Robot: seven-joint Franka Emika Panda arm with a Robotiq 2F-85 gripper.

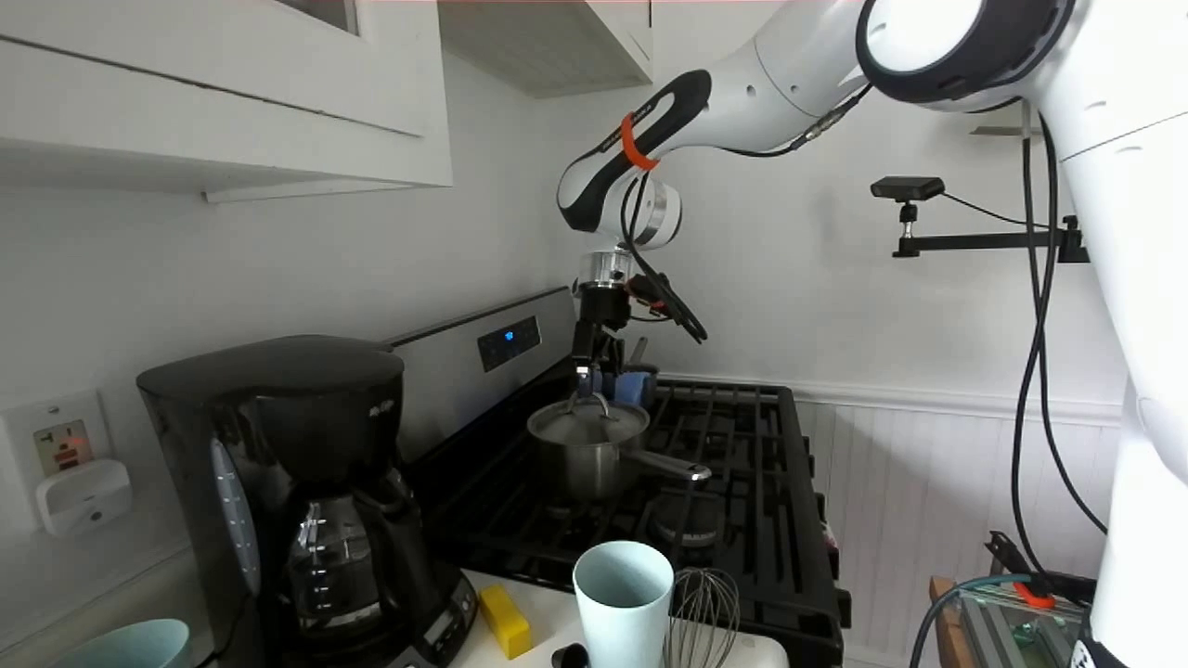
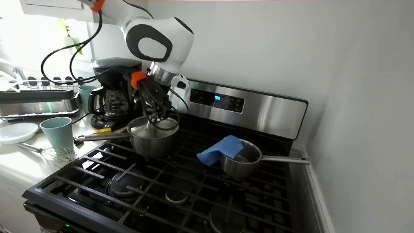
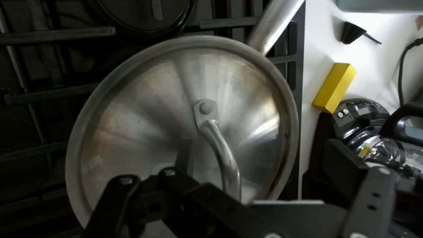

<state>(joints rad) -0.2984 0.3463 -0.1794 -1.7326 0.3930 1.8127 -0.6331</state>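
1. The gripper (image 3: pixel 259 158) is pointed downward over the pot (image 1: pixel 583 468); its fingers are spread wide, and nothing is seen to be gripped.
2. In the wrist view, the arched lid handle (image 3: pixel 228 162) is framed between the two fingers, closer to the finger on that view's left side than to the one on its right. Whether the lid handle is touched, or whether the fingertips are lowered to its height, cannot be told.
3. The lid handle is fastened to the steel lid (image 3: pixel 142 112) by a riveted plate; its lower end is hidden by the gripper in the wrist view.
4. The lid is seated on the pot, and both are found just below the gripper in both exterior views.
5. The pot is stood on the grates of the stove (image 2: pixel 271 113), and its long handle (image 2: pixel 106 136) is pointed toward the surface (image 3: pixel 319 36).
6. A saucepan (image 2: pixel 241 166) is placed on the same stove, well apart from the gripper. A blue cloth (image 2: pixel 223 149) is draped over its rim.
7. On the surface, a yellow block (image 3: pixel 333 89) is set just beside the coffee maker (image 1: pixel 269 390).
8. A pale green cup (image 2: pixel 58 136) is also stood there, with a whisk (image 2: pixel 40 150) laid beside it.
9. In an exterior view, a white bowl (image 2: pixel 18 132) is seen on the surface, farther from the stove than the cup.
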